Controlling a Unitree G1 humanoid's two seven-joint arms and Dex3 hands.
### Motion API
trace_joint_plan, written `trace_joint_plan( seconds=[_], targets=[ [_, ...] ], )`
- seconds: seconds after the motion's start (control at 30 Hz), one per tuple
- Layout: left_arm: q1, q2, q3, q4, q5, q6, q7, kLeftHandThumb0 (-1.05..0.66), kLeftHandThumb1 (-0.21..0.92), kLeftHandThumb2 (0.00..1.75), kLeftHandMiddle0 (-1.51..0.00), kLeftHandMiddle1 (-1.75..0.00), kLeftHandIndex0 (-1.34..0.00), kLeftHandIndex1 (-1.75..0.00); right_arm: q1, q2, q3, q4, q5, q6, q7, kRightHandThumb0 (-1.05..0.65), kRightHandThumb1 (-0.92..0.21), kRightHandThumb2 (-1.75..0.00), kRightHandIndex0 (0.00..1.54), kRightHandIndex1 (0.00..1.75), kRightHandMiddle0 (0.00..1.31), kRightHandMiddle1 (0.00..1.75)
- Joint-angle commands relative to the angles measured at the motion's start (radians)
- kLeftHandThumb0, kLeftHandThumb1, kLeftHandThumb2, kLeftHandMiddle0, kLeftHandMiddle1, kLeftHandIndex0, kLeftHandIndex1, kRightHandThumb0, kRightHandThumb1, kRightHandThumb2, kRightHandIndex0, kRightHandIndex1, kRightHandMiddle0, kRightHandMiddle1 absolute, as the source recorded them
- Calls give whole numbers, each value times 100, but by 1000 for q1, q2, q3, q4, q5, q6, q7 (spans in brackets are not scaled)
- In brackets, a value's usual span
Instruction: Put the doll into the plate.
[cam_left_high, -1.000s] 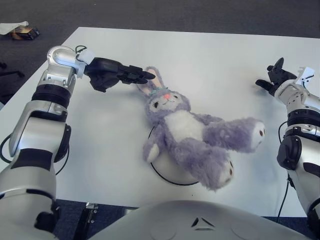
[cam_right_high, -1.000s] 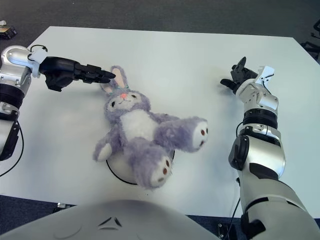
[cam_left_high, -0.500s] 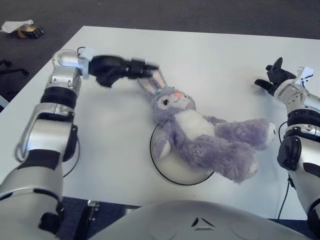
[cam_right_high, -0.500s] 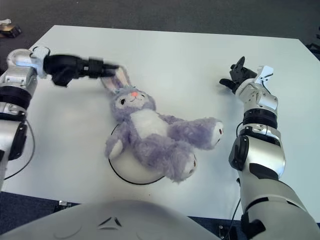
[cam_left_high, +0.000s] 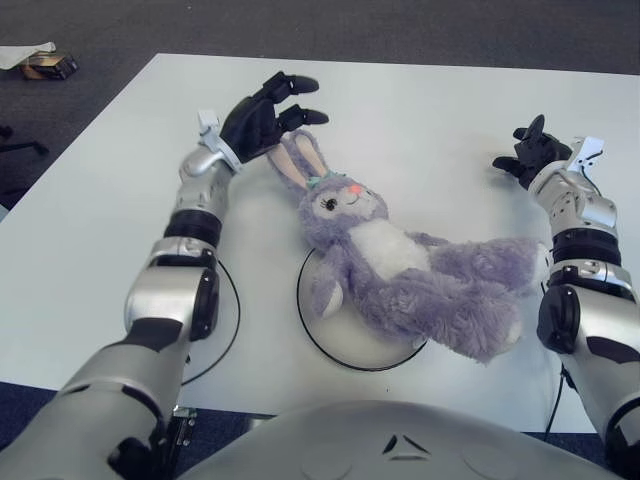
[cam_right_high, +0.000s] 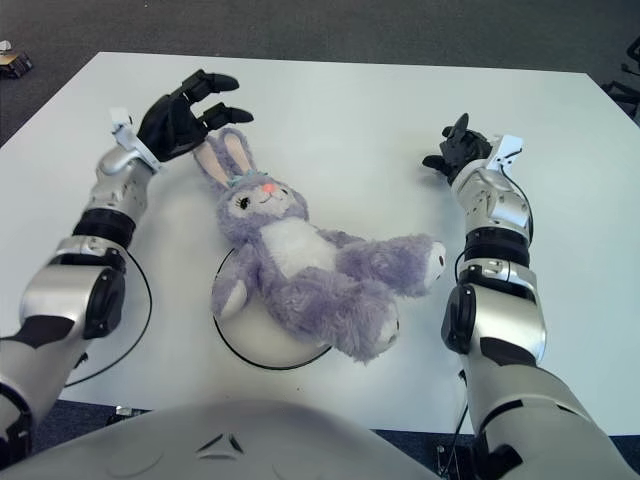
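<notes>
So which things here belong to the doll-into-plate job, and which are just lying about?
Part of the job:
- purple bunny doll, lying across the plate
- white plate, mostly covered by the doll
- left hand, fingers spread, just beyond the doll's ears
- right hand, off to the doll's right

Just lying about:
- black cable looped on the white table
- small object on the floor

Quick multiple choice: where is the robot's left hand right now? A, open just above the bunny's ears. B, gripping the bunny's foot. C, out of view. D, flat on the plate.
A: the left hand shows with its fingers spread and holding nothing, just beyond the ears of the doll, which lies across the plate.
</notes>
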Motion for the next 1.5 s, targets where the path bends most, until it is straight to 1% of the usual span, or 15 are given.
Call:
trace_joint_plan(
  seconds=[0.0,0.07,0.27,0.4,0.53,0.63,0.77,0.87,0.97,1.03,1.2,1.47],
  targets=[
    [78,-48,61,33,74,-71,317,-67,92,78,-68,-170,-48,-173,118,87,42,-118,-29,-13,-24,-38,-92,-56,51,175,21,175],
    [82,-54,63,28,88,-60,361,-62,92,78,-75,-173,-54,-174,130,97,49,-131,-31,-23,-21,-37,-90,-57,55,175,22,175],
    [88,-76,90,29,104,-16,504,-54,92,77,-91,-174,-67,-175,154,115,62,-142,-38,-45,-12,-37,-84,-64,63,175,25,175],
    [87,-97,111,23,115,-11,598,-51,90,79,-100,-175,-74,-175,158,120,64,-137,-44,-53,-9,-37,-83,-65,66,175,26,175],
    [87,-116,127,21,127,-23,678,-49,86,82,-108,-175,-79,-175,158,119,63,-117,-47,-68,-3,-37,-82,-67,68,175,26,175],
    [91,-130,142,28,137,-56,726,-47,83,84,-114,-175,-82,-175,156,122,56,-96,-44,-83,4,-37,-81,-68,70,175,27,175],
    [102,-139,150,52,150,-104,751,-46,81,87,-119,-175,-85,-175,157,128,47,-74,-37,-109,11,-37,-79,-71,73,175,28,175],
    [104,-141,152,79,162,-141,762,-46,80,88,-121,-175,-86,-175,161,135,40,-67,-33,-131,11,-37,-78,-72,74,175,28,175],
    [103,-144,154,106,174,-175,772,-45,80,89,-123,-175,-87,-175,166,144,31,-62,-29,-155,8,-38,-75,-77,75,175,30,175],
    [99,-145,160,125,176,-191,775,-45,80,89,-124,-175,-88,-175,170,149,27,-53,-33,-180,5,-38,-72,-81,77,175,32,175],
    [87,-142,173,164,175,-217,785,-45,78,90,-127,-175,-92,-175,175,152,37,3,-67,-296,5,-39,-67,-87,83,175,35,175],
    [77,-140,191,187,170,-243,793,-45,77,92,-129,-175,-96,-175,176,150,52,59,-97,-400,7,-39,-67,-87,87,175,35,175]
  ],
)
